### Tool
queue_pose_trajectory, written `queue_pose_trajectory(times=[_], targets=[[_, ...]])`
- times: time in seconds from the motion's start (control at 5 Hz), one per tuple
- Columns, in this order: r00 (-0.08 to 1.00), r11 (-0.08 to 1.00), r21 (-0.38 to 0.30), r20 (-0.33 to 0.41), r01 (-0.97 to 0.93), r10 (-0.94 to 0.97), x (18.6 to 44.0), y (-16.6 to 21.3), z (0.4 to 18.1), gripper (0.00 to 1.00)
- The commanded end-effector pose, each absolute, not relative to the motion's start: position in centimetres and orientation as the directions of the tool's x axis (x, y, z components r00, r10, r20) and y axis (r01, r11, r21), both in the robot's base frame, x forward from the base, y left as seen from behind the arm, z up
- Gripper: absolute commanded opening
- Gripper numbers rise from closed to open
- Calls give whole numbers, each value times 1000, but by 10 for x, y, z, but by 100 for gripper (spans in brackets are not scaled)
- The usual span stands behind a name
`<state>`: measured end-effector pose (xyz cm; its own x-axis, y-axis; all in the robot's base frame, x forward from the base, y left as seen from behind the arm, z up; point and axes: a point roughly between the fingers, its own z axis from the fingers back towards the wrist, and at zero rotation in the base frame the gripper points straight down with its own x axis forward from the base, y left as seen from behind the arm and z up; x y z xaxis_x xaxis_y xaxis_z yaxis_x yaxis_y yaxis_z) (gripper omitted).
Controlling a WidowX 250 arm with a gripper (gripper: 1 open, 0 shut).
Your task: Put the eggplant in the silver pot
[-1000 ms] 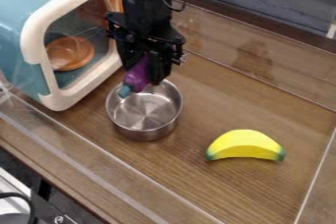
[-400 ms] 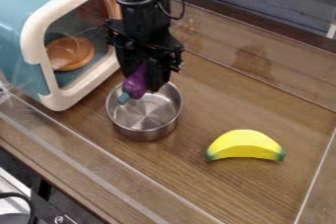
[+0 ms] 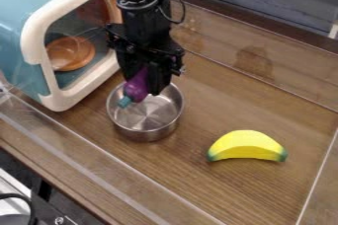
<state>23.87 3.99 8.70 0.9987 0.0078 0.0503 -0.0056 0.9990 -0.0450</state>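
The arm is easing the eggplant slightly lower over the silver pot, so the task is nearing release; the jaws are closing firmly on the eggplant, which is hanging tilted beneath them, green end downward, above the pot's far left part, contact with the pot being unclear

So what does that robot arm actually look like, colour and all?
The arm is black all over, built from chunky, blocky joint sections, with a thin dark cable looping out at its side. The gripper at its lower end is black too. I can't make out any markings.
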Motion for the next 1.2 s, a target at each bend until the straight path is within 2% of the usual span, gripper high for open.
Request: queue_pose_trajectory(times=[0.0,1.0], targets=[[997,999,-43,74,-23,26,241,44,91,0],[997,998,-50,72,-30,33,239,42,86,0]])
